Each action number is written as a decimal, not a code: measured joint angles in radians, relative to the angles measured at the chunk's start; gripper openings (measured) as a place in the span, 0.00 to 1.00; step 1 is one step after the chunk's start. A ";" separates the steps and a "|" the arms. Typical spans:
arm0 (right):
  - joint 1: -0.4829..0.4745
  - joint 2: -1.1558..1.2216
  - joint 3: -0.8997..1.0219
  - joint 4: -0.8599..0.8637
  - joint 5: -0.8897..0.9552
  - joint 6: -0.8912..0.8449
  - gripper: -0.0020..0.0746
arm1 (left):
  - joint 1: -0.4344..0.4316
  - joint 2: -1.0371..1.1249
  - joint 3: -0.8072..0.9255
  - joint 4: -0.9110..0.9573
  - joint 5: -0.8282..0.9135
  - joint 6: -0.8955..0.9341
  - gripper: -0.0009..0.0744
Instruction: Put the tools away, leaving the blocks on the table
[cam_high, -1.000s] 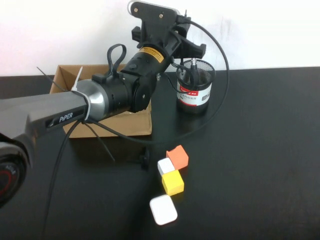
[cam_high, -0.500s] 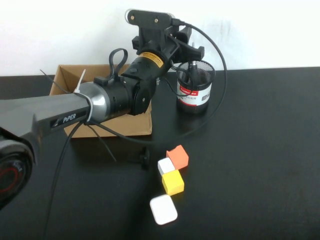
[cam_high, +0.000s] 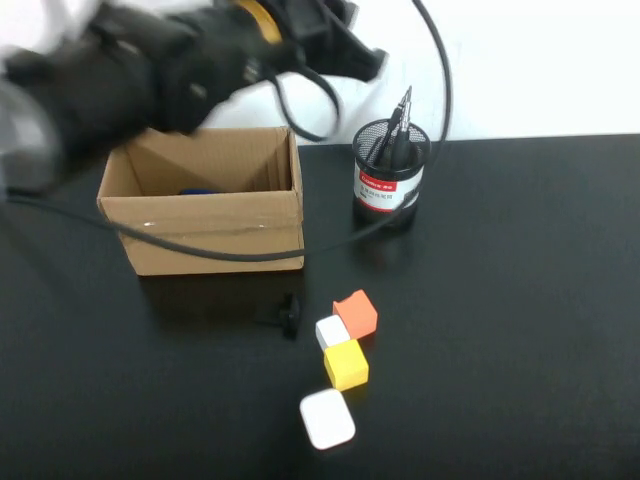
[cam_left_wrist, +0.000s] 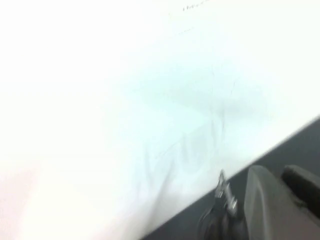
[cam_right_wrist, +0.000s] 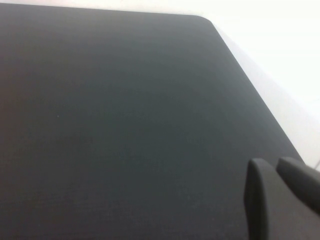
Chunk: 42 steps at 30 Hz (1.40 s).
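Note:
A black mesh pen cup (cam_high: 390, 180) stands at the back of the black table (cam_high: 520, 300). Two black-handled tools (cam_high: 397, 135) with metal tips stand in it; their tips also show in the left wrist view (cam_left_wrist: 226, 192). The red-handled scissors are out of view. The orange (cam_high: 356, 313), white (cam_high: 331, 331) and yellow (cam_high: 346, 365) blocks sit together mid-table. My left gripper (cam_high: 345, 45) is raised at the back, up and left of the cup; its fingers (cam_left_wrist: 265, 200) are together and empty. My right gripper (cam_right_wrist: 272, 165) is shut and empty over bare table, outside the high view.
An open cardboard box (cam_high: 205, 215) stands left of the cup, with something blue inside. A white rounded case (cam_high: 327, 419) lies in front of the blocks. A small black object (cam_high: 288, 315) lies left of the white block. A black cable (cam_high: 440, 150) loops past the cup.
My left arm has swung up and back to the left, away from over the cup and box. The box interior is now uncovered. The blocks and case have not moved.

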 joint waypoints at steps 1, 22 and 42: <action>0.000 0.000 0.000 0.000 0.000 0.000 0.02 | 0.000 -0.043 0.000 0.018 0.063 0.013 0.04; 0.000 0.000 0.000 0.000 0.000 0.000 0.02 | 0.000 -1.000 0.709 -0.309 0.298 0.268 0.01; 0.000 0.000 0.000 0.000 0.000 0.000 0.02 | 0.000 -1.267 0.850 -0.285 0.387 0.268 0.01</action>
